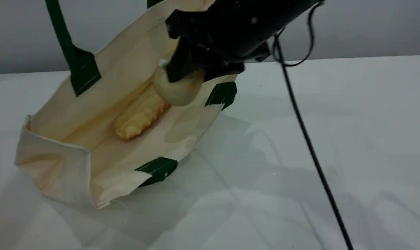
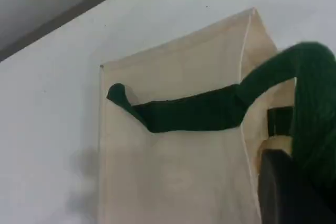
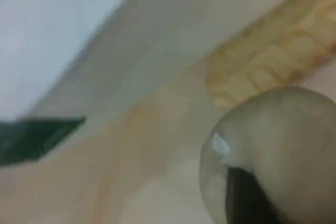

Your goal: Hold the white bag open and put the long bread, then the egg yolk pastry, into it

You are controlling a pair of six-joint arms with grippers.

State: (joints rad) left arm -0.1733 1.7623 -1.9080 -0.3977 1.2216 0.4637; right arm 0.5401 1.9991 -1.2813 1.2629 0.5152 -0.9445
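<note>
- Scene view: right gripper (image 1: 190, 78) pinches round beige egg yolk pastry (image 1: 173, 93) (may roll out).
- Slippage where left gripper (image 2: 289, 187) clamps cream canvas white bag's (image 2: 173, 182) green strap (image 2: 194, 114) shuts mouth.

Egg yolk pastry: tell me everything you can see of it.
The egg yolk pastry is a small, pale beige ball, shiny as if in clear wrapping, with a faint orange tinge on one side. The right hand grips it from above, in the mouth of the white bag, over one end of the long bread.
</note>
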